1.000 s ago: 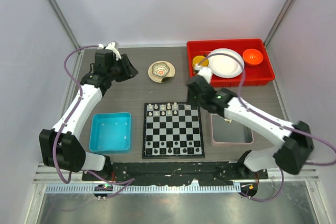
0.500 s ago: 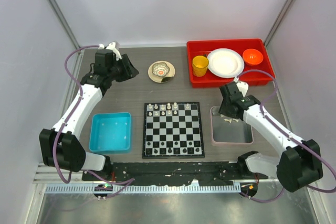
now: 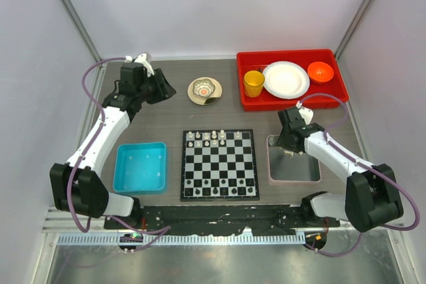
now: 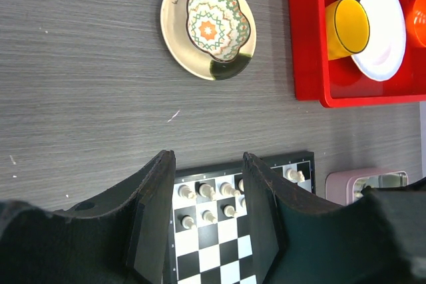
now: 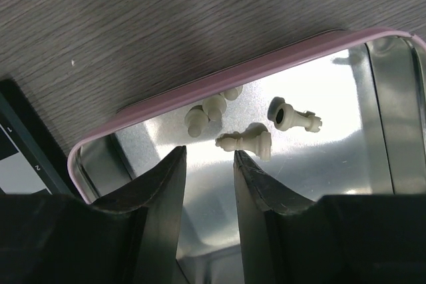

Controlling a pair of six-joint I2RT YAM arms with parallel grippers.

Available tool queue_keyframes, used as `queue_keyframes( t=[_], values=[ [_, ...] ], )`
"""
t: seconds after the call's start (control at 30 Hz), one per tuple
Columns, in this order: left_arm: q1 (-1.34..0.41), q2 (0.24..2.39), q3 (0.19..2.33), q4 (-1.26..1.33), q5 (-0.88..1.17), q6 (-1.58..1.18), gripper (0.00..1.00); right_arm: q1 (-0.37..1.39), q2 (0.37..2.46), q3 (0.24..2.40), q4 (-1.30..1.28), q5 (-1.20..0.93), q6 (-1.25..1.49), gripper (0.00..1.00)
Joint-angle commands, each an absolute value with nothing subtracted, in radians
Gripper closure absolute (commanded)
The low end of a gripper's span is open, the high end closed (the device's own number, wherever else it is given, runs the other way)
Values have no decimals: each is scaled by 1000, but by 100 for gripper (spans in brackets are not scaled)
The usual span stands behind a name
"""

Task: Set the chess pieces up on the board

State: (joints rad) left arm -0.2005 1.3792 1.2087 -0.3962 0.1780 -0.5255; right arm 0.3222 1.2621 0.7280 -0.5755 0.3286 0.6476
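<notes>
Inside pink-rimmed shiny metal tray (image 5: 266, 58): cream chess pieces (image 5: 247, 142) (some toppled).

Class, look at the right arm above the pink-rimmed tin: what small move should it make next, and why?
Probably nudge the right gripper toward the lying chess piece and lower around it. Its jaws stand open and empty above the tin, and that piece lies just beyond the fingertips, not yet on the board.
</notes>
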Motion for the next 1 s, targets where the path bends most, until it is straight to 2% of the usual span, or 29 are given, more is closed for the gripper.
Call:
queue_keyframes(
  t=[0.0,0.97],
  values=[
    [-193,1384,1209,-353,198,-532,51,305,1256,704,-497,334,661,60],
    [-192,1387,1206,-350,190,-532,51,259,1218,638,-371,262,667,62]
  ],
)
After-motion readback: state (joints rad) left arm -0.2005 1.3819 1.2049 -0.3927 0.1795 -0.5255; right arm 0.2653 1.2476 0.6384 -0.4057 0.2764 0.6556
